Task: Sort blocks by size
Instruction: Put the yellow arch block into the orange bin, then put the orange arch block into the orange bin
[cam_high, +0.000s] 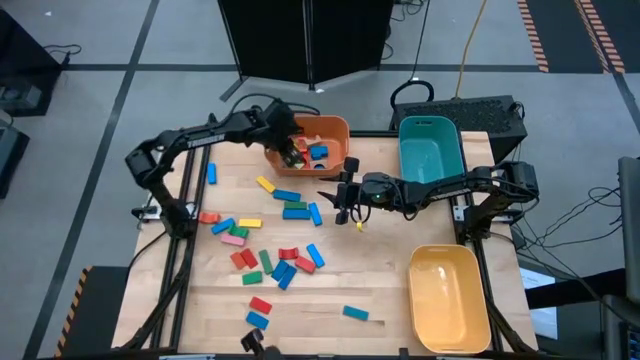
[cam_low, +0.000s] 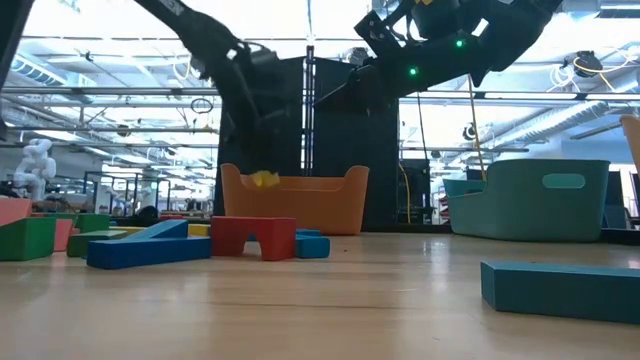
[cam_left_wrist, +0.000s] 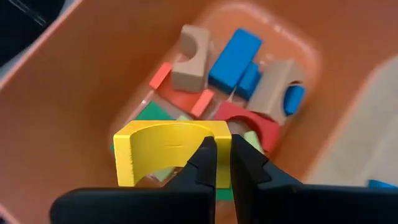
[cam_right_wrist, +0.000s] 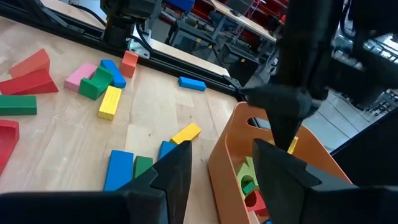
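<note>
A yellow arch-shaped block (cam_left_wrist: 165, 149) hangs over the inside of the orange bin (cam_high: 335, 130), with my left gripper (cam_high: 292, 152) shut on it. The bin holds several blocks (cam_left_wrist: 239, 62) in blue, red, tan and green. Many more blocks (cam_high: 270, 255) lie flat on the wooden table, left of centre. My right gripper (cam_high: 343, 200) hovers open just in front of the orange bin, above the table, nothing between its fingers (cam_right_wrist: 180, 171). My left gripper pinches one leg of the yellow arch (cam_left_wrist: 222, 130) between its two fingers. The fingers slant down from above, from the table's left. The arch is lifted clear above the blocks in the bin and lies across the fingers, the rest of it sticking out to one side.
A teal bin (cam_high: 430, 150) stands at the far right and a yellow bin (cam_high: 450, 295) at the near right. A red arch (cam_low: 253, 235) and blue blocks (cam_low: 145, 248) lie in front of the orange bin. A teal block (cam_high: 355, 313) lies alone near the front edge.
</note>
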